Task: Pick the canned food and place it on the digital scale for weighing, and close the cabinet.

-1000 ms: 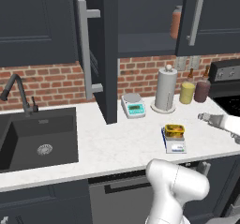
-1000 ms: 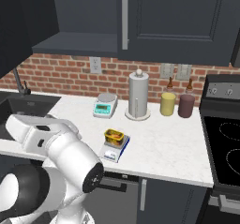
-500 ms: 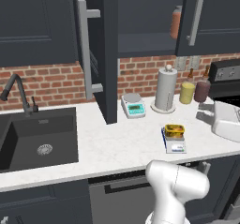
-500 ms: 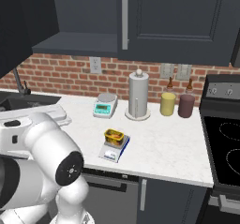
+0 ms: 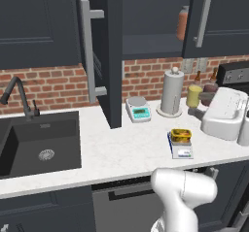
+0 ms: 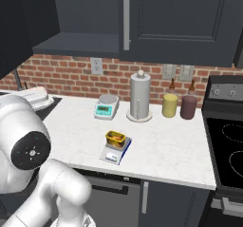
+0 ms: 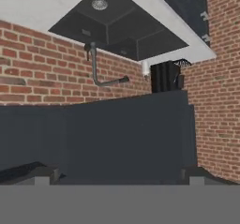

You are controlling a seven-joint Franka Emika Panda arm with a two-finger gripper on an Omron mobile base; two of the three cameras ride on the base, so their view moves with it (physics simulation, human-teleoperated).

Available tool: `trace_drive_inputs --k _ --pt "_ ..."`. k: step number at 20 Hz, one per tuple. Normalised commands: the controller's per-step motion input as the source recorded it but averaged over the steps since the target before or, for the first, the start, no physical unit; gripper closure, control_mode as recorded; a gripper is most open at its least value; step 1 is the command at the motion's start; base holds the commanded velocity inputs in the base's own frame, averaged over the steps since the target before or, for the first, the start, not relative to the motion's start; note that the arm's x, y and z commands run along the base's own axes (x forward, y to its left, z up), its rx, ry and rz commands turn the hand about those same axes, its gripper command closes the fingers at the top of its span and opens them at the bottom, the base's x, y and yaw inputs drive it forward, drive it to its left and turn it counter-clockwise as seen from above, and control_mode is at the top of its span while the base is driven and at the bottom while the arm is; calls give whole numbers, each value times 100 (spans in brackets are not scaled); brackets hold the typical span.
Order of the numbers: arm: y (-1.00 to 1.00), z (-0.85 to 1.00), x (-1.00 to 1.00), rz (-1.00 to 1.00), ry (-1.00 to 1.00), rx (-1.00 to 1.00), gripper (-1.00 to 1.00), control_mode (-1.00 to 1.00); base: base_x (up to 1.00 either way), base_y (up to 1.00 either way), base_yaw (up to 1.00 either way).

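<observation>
Red brick backs a pale speckled counter [image 5: 121, 151] under matte charcoal cabinets [image 5: 39, 24] with panelled doors. One cabinet door [image 5: 104, 56] stands open edge-on, its silver bar handle [image 5: 87, 51] facing the sink [image 5: 41, 143]. The flat gold tin [image 5: 180, 135] sits on the square blue-edged scale [image 5: 180, 148] with its white display strip. Behind stand a white round-platter scale [image 5: 137, 108], a paper-towel roll [image 5: 172, 92] and two jars [image 6: 179, 105]. Seen from the hand, the gripper [image 7: 119, 175] has its dark fingertips spread wide, empty, facing a dark panel, the curved faucet [image 7: 101, 68] beyond.
</observation>
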Motion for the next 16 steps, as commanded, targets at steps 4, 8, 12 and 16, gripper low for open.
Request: trace_drive_inputs --k 4,8,12,16 --pt "100 -76 8 -24 -23 0 -100 -100 0 0 0" --pt "100 -99 28 -20 -9 0 -100 -100 0 0 0" --pt "100 -72 0 -27 -15 0 -100 -100 0 0 0" --pt "100 -56 -4 -30 -24 0 -100 -100 0 0 0"
